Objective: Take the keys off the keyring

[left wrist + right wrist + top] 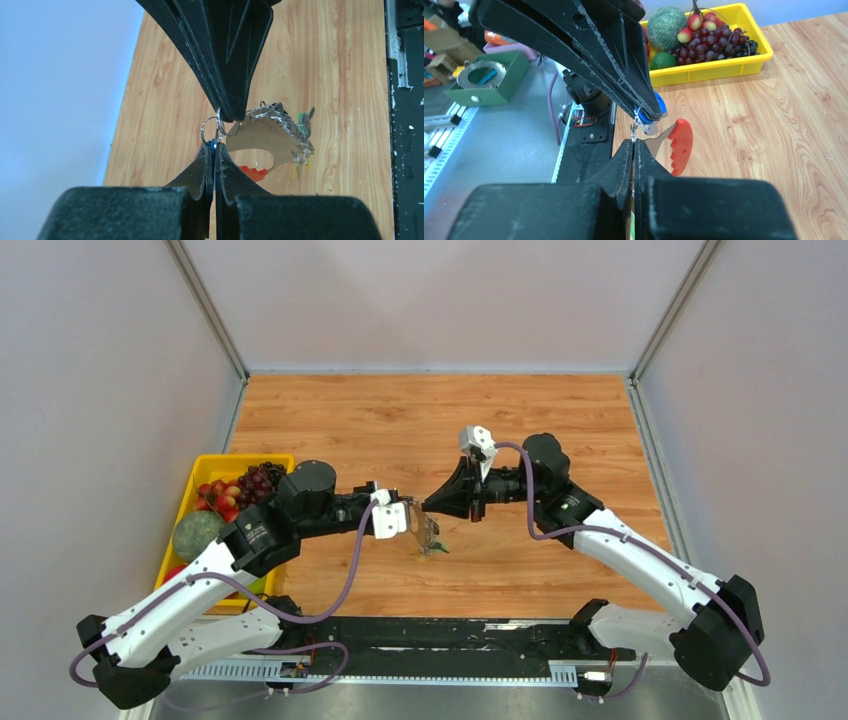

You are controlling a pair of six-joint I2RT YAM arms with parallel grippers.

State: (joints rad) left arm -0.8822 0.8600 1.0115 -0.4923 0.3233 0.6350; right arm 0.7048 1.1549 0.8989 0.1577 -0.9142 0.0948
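Silver keyring [681,145], one; visible keys [303,121], three.

Mid-table: left gripper [418,518] and right gripper [432,506] tip to tip, both pinched shut, keyring [681,145] and keys [303,124] hanging between them; no way through there. Open wood on far half of table [420,415] and to the right. Left edge crowded by fruit bin [215,461]. Three sides hemmed by walls [100,390]. Near edge lined by black rail [450,635].

Bright, even light, soft shadows; left hand [215,147] blurred up close.
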